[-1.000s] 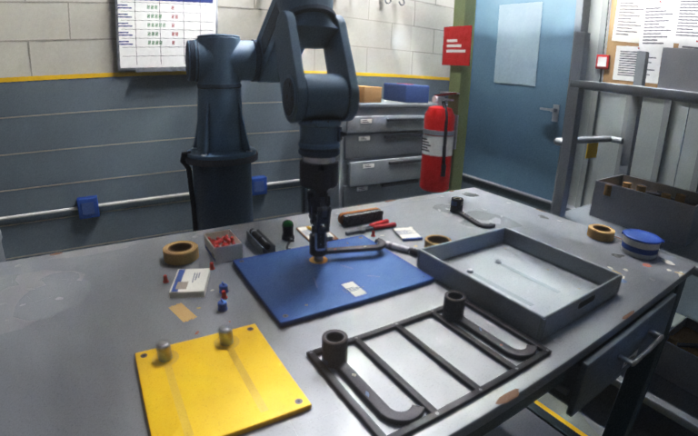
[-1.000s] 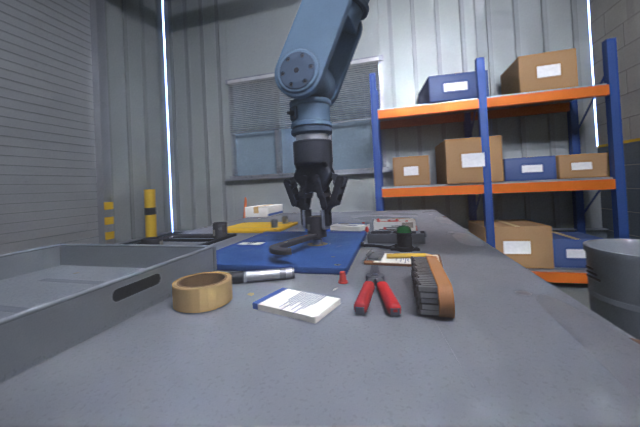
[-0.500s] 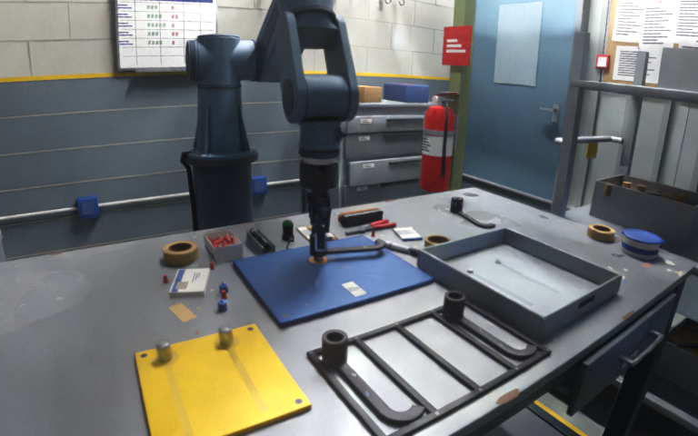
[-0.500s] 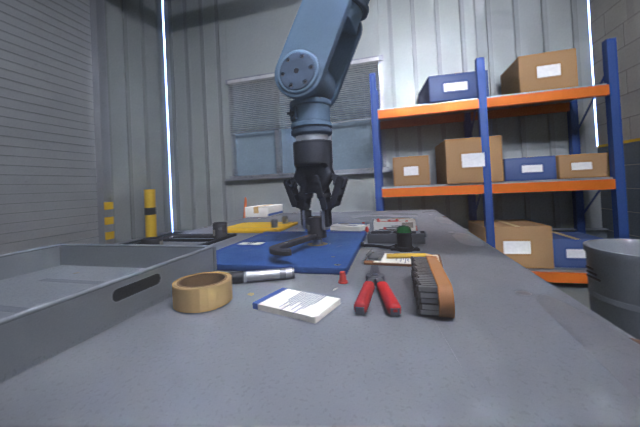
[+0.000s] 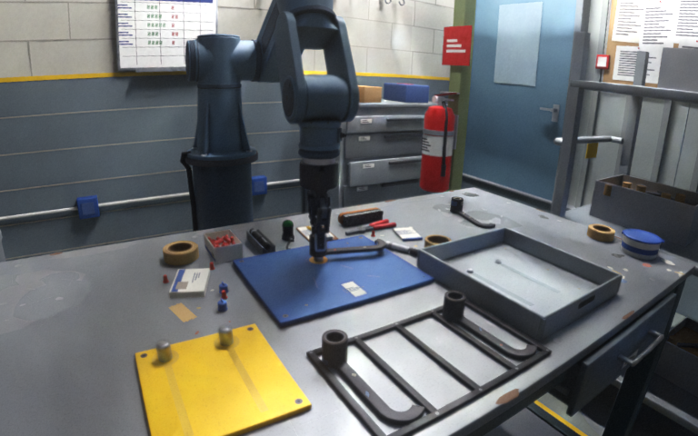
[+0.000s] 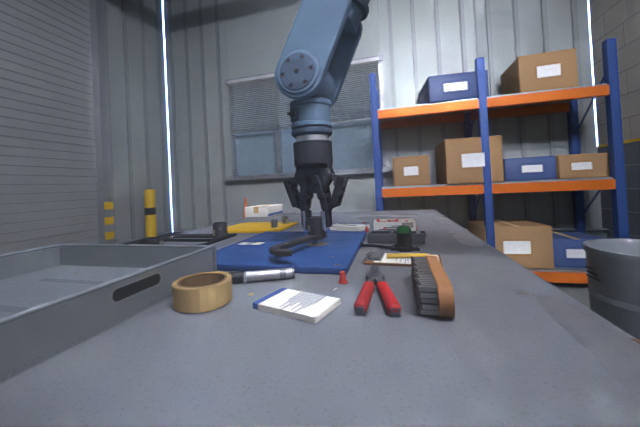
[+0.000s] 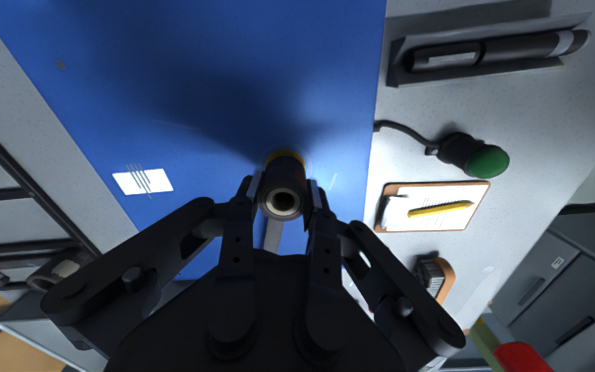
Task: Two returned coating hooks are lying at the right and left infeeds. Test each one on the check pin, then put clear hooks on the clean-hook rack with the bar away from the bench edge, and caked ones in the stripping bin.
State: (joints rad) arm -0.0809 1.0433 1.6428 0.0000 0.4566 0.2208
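A dark coating hook [image 5: 350, 249] [image 6: 294, 243] hangs over the far side of the blue mat [image 5: 331, 278], its sleeve end [image 7: 281, 199] just above the orange-based check pin [image 5: 318, 260] [image 7: 284, 159]. My gripper [image 5: 318, 249] [image 6: 316, 221] [image 7: 281, 202] stands straight above the pin, closed on the hook's sleeve, whose bore shows pale caking in the wrist camera. A second hook [image 5: 469, 212] lies at the far right of the bench. The clean-hook rack [image 5: 426, 354] at the near edge carries two hooks [image 5: 366, 381] [image 5: 485, 329]. The grey stripping bin [image 5: 520, 275] sits right of the mat.
A marker [image 5: 396, 247] and tape roll [image 5: 437, 240] lie just right of the mat. Behind it are a clipboard [image 7: 430, 206], a green button [image 7: 475, 159], a brush [image 5: 360, 216] and pliers [image 5: 377, 225]. A yellow plate [image 5: 218, 378] with two pins lies near left.
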